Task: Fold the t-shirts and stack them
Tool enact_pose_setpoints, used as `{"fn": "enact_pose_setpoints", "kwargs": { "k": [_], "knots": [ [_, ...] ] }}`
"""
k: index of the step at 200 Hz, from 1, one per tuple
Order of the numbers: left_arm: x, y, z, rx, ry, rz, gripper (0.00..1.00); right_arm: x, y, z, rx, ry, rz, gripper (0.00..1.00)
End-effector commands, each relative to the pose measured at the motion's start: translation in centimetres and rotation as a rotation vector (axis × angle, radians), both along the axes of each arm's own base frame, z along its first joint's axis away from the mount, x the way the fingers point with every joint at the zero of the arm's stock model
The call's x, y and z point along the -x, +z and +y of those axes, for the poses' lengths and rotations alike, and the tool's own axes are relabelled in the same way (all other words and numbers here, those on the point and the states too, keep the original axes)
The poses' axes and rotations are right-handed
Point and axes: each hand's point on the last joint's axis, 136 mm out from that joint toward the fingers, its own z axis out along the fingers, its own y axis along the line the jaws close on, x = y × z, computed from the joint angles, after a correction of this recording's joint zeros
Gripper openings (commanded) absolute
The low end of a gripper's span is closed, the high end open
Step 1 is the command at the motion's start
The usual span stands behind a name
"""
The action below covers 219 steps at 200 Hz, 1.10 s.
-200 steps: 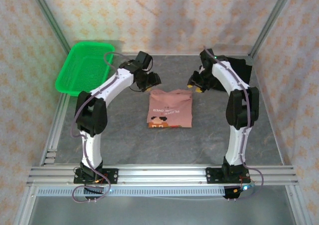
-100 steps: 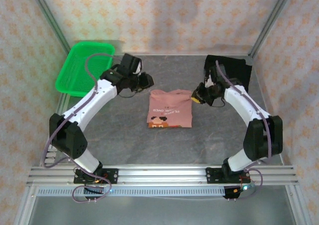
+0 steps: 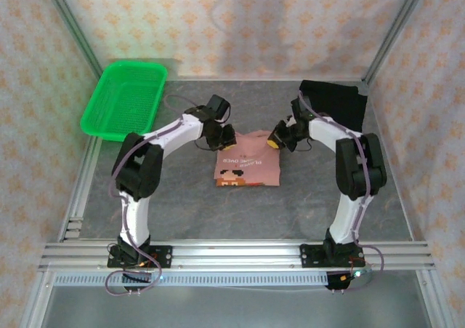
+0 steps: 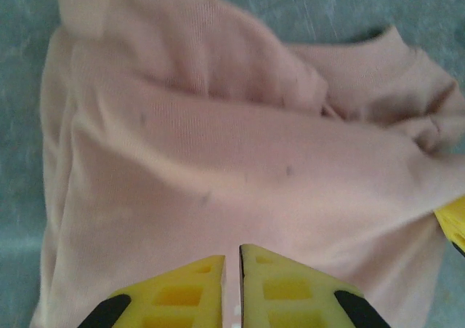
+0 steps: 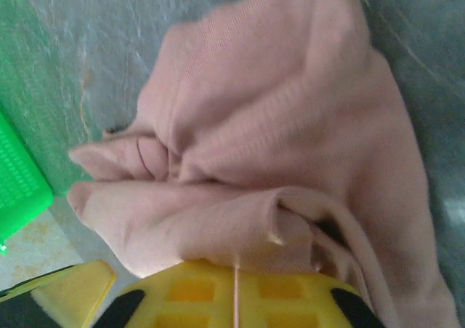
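The pink t-shirt [image 3: 247, 161] is seen lying to the right of the green basket [image 3: 123, 99] and nearer the arm bases, already reduced to a compact rectangle with its printed graphic [image 3: 232, 175] facing up. Its far edge is pinched at neither corner. The left gripper [image 3: 227, 140] is nearly shut above the side nearer the basket, and the right gripper [image 3: 274, 140] is nearly shut above the side farther from it, with no cloth between the yellow fingertips [image 5: 236, 299]. A further fold of this shirt is judged to be in hand. The black t-shirt [image 3: 334, 102] is left farthest from the basket, level with it across the table. Whether it has been folded cannot be told. Nothing is stacked yet, so roughly half the task is judged to remain.
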Motion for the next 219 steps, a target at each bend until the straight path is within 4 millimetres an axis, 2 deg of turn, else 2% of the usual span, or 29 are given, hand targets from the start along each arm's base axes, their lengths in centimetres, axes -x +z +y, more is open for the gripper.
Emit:
{"fn": "enact_pose_setpoints", "kwargs": {
  "k": [1,27,41,52,69,86,92,95,105,122,144,149,151,167,219],
  "knots": [
    [-2.8,-0.2,2.1,-0.082,0.087,-0.032,0.19,-2.7,-0.2,-0.3,0.01,-0.019,-0.042,0.2],
    [-5.0,-1.0,2.9,-0.084,0.14,-0.038,0.27,-3.9,-1.7,-0.9,0.013,-0.044,-0.019,0.32],
    [-5.7,-0.2,2.9,-0.067,0.141,-0.042,0.33,-4.1,-0.9,-1.0,0.012,-0.046,-0.034,0.34],
    [-6.1,1.9,2.5,-0.047,0.121,-0.088,0.39,-4.1,0.7,-1.2,0.014,-0.043,-0.074,0.37],
    [-6.0,5.8,3.1,-0.039,0.113,-0.167,0.5,-3.3,3.9,-2.0,0.064,-0.022,-0.143,0.46],
    [-5.2,9.6,3.8,-0.024,0.105,-0.233,0.56,-1.6,6.9,-2.9,0.123,0.014,-0.185,0.57],
    [-4.8,10.5,4.1,-0.02,0.102,-0.248,0.57,-0.8,7.7,-3.3,0.144,0.028,-0.188,0.6],
    [-4.4,11.9,4.4,-0.009,0.102,-0.274,0.58,-0.4,8.0,-3.5,0.157,0.036,-0.19,0.62],
    [-3.4,13.8,4.8,0.004,0.094,-0.31,0.61,1.1,8.6,-4.2,0.199,0.062,-0.178,0.67],
    [-1.3,16.8,6.0,-0.002,0.085,-0.376,0.64,3.4,8.2,-5.4,0.277,0.118,-0.127,0.71],
    [1.7,20.4,8.7,-0.041,0.13,-0.474,0.86,5.3,6.7,-5.7,0.314,0.166,-0.089,0.81],
    [2.3,21.1,9.2,-0.047,0.133,-0.502,0.98,5.6,6.2,-5.6,0.318,0.176,-0.081,0.83],
    [2.5,21.4,9.4,-0.048,0.133,-0.511,1.0,5.7,6.0,-5.6,0.32,0.181,-0.076,0.83],
    [4.5,22.7,10.7,-0.083,0.108,-0.582,1.0,6.1,4.4,-5.2,0.346,0.212,-0.045,0.86],
    [11.3,23.0,15.3,-0.199,0.092,-0.622,1.0,4.8,-0.4,-4.0,0.459,0.27,0.028,0.84]
  ]
}}
